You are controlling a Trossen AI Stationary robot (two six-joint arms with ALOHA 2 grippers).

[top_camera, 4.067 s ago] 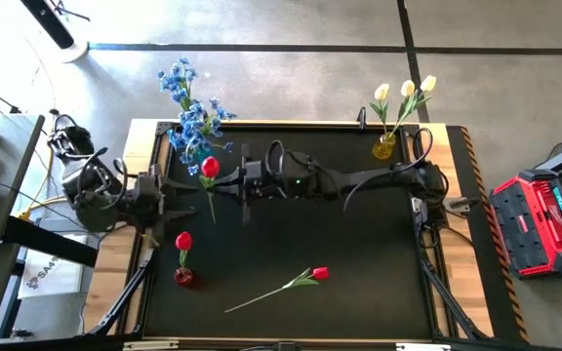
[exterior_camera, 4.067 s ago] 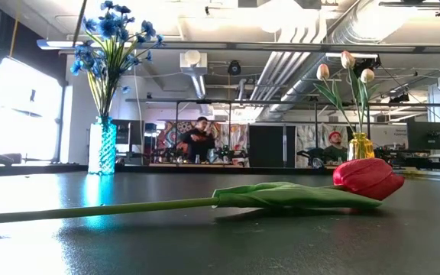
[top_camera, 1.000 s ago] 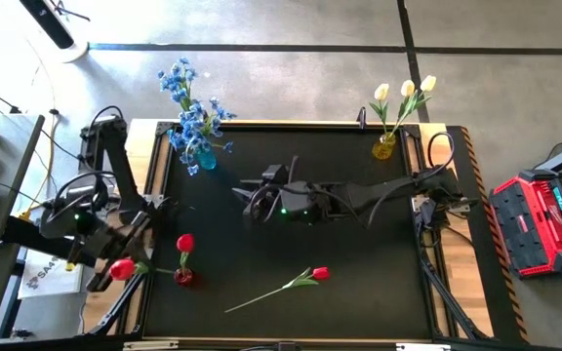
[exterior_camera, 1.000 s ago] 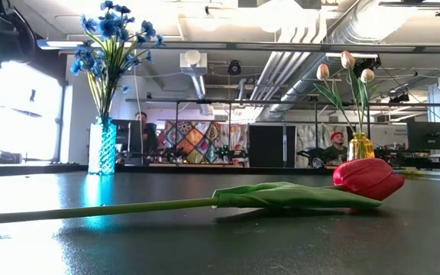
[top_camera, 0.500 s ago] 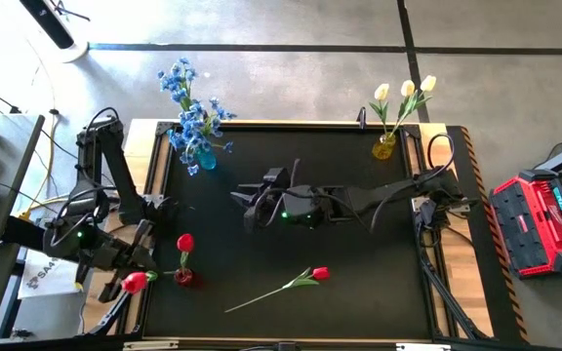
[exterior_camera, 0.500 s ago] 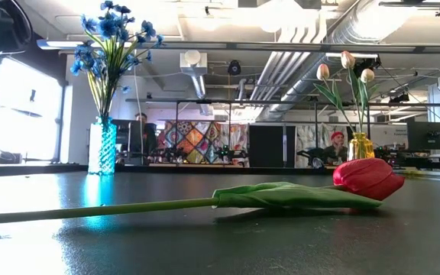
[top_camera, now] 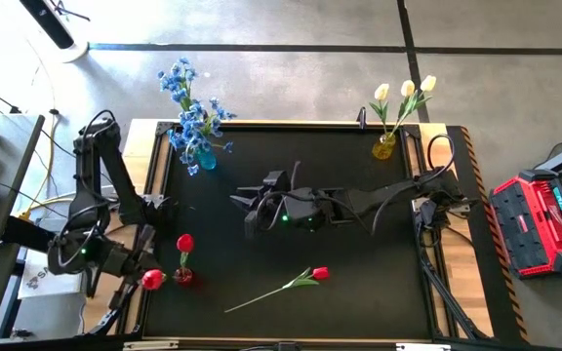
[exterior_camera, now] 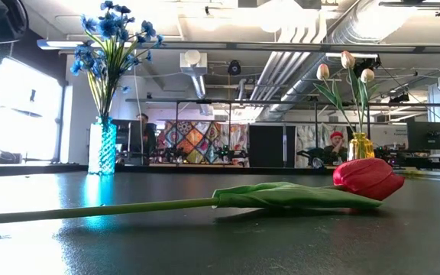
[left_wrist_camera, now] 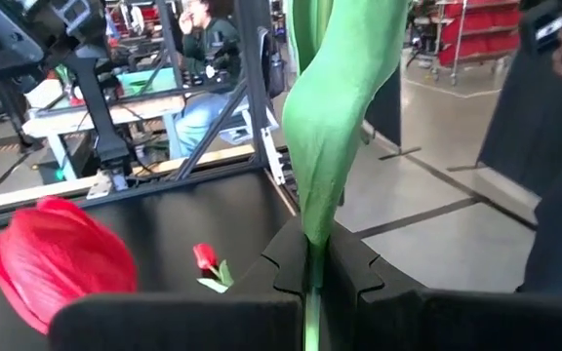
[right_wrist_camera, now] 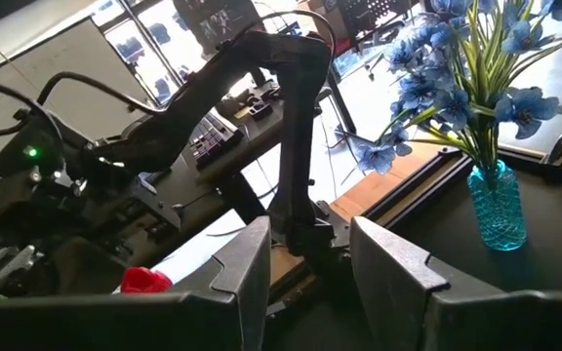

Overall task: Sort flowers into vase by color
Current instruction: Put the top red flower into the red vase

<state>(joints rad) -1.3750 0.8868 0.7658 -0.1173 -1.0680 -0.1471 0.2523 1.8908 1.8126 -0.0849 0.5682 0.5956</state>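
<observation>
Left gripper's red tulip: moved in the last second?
Yes. In the high view the held red tulip has swung toward the small red vase at the mat's left edge; the left gripper stays shut on its stem.

We see open desk [top_camera: 359,283] across the middle and the right half, crossed only by the right arm [top_camera: 359,203] reaching in over the centre. One red tulip [top_camera: 296,282] lies flat near the front. The blue vase [top_camera: 206,159] and yellow vase [top_camera: 384,148] block the two back corners; the red vase [top_camera: 183,277] blocks the front left.
</observation>
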